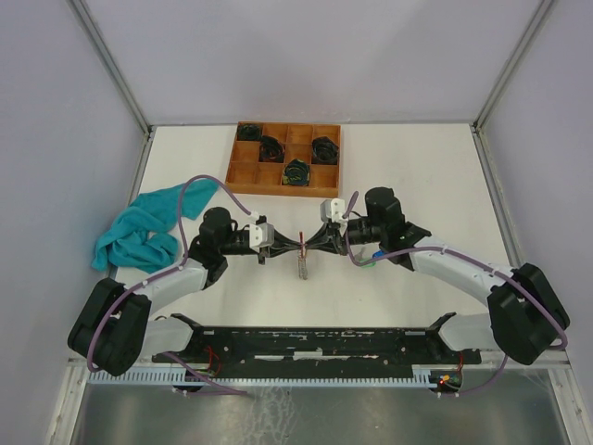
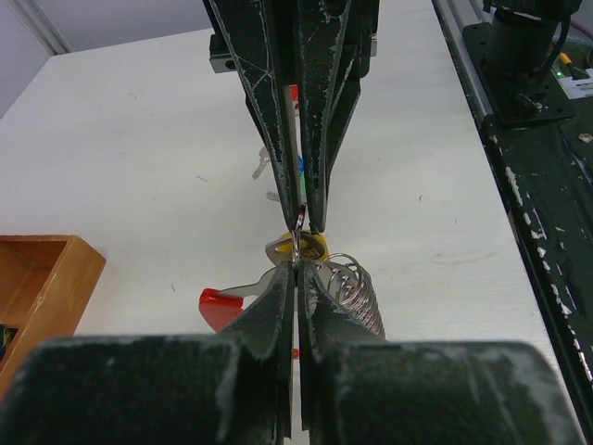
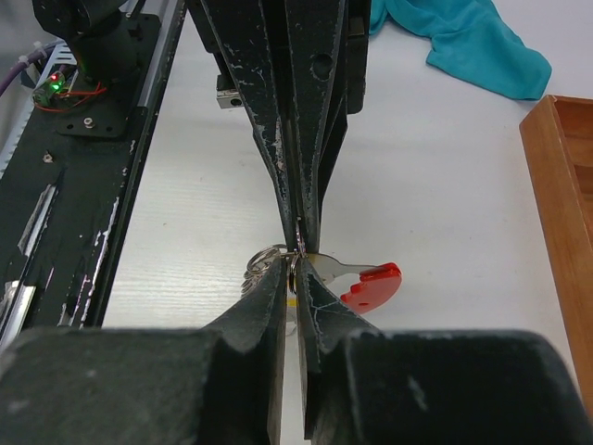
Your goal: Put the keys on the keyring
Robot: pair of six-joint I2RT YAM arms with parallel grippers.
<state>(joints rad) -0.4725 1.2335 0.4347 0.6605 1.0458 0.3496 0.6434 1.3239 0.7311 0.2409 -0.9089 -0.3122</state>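
Note:
My two grippers meet tip to tip above the middle of the table. The left gripper (image 2: 296,267) is shut on the thin silver keyring (image 2: 296,245). The right gripper (image 3: 295,271) pinches the same keyring (image 3: 295,265) from the other side, with only a thin gap between its fingers. A key with a yellow tag (image 2: 318,246) and a key with a red tag (image 3: 372,286) hang at the ring, beside a coiled wire spring (image 2: 359,289). From above, the bundle (image 1: 303,267) dangles below the joined tips. A blue and green bit (image 1: 371,259) lies under the right arm.
A wooden compartment tray (image 1: 243,176) with black coiled bundles stands at the back centre. A teal cloth (image 1: 144,232) lies crumpled at the left. The black base rail (image 1: 324,343) runs along the near edge.

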